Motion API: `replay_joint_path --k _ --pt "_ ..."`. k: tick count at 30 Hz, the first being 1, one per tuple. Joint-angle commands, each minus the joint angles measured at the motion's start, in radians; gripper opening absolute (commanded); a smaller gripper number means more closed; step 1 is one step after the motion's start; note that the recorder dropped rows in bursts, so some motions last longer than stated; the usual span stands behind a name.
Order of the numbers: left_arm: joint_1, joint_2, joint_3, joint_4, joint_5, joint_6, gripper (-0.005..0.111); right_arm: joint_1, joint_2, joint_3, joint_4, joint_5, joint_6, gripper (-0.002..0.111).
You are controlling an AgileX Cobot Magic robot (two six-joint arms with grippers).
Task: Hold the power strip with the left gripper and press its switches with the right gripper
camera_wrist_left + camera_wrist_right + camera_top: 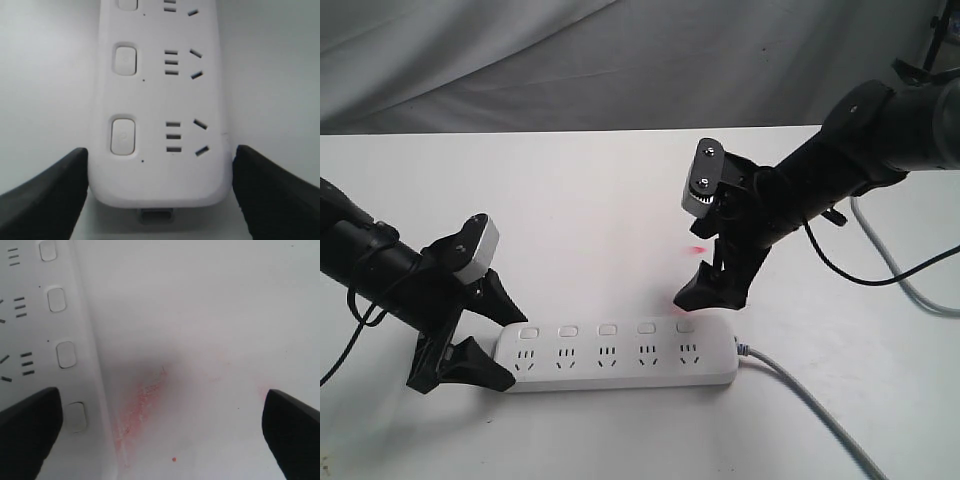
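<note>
The white power strip (620,358) lies lengthwise near the table's front, with its five switches (607,328) in a row along the far side. My left gripper (515,350) straddles the strip's left end. In the left wrist view its black fingers (47,192) press the strip (160,165) from both sides, close to the end switch (123,135). My right gripper (712,295) hangs open just behind the strip's right end, beside the last switch (685,326). In the right wrist view its fingers (30,432) are spread wide; one overlaps the strip's edge next to a switch (75,417).
The strip's grey cable (800,400) runs off to the front right. Another grey cable (900,275) loops at the right table edge. A faint red glow (142,397) marks the white table (580,210) behind the strip. Grey cloth hangs at the back.
</note>
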Motion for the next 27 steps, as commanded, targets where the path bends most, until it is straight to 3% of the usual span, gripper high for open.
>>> replay_joint_path --k 1,27 --pt "-0.006 0.003 -0.001 0.020 0.002 0.005 0.050 0.002 -0.009 0.004 0.013 0.008 -0.012 0.105" --pt "-0.006 0.003 -0.001 0.020 0.002 0.005 0.050 0.006 0.089 0.005 0.037 -0.012 -0.010 0.105"
